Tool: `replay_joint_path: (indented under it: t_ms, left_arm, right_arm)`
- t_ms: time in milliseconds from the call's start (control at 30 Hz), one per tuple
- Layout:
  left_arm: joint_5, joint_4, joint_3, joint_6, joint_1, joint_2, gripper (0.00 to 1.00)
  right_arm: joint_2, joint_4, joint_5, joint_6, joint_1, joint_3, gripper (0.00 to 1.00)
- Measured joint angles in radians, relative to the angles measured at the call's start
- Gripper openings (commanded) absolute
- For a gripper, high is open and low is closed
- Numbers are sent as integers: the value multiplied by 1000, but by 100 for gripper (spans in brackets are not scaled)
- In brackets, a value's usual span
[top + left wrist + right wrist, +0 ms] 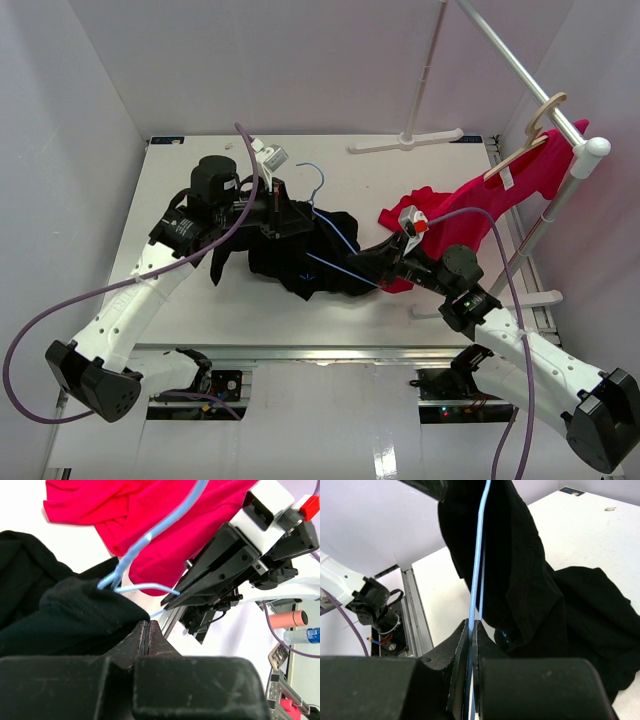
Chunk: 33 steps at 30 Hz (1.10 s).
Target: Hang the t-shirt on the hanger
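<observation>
The black t-shirt (300, 250) lies bunched mid-table, with part of it lifted. The light-blue wire hanger (316, 182) has its hook sticking out behind the shirt, and its wires run through the cloth. My left gripper (287, 217) is shut on a fold of the t-shirt (65, 615) and holds it up; its tips (146, 625) are pressed together. My right gripper (385, 263) is shut on the hanger's wire (479, 555) at the shirt's right edge, with the wire running between its tips (473, 625). The hanger's twisted neck (120, 575) shows above the black cloth (530, 590).
A red shirt (470, 210) hangs from a pale wooden hanger (520, 155) on the white rack (520, 70) at the right, its hem trailing onto the table just behind my right gripper. The rack's foot (405, 140) stands at the table's back. The red shirt also fills the top of the left wrist view (165, 510).
</observation>
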Motion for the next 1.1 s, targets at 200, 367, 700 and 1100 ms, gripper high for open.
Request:
replay_joint_path:
  t_ms: [200, 367, 700, 1100]
  left_arm:
    - [9, -18, 2, 7, -13, 7, 43]
    - [-121, -216, 127, 82, -29, 65, 78]
    - [-441, -410, 350, 237, -32, -20, 72]
    - [-664, -443, 300, 570, -32, -8, 62]
  right_arm:
    - [13, 106, 7, 2, 31, -46, 8]
    - [3, 150, 56, -28, 41, -85, 8]
    - [-122, 352, 104, -3, 41, -244, 8]
    - [-142, 498, 72, 33, 41, -339, 8]
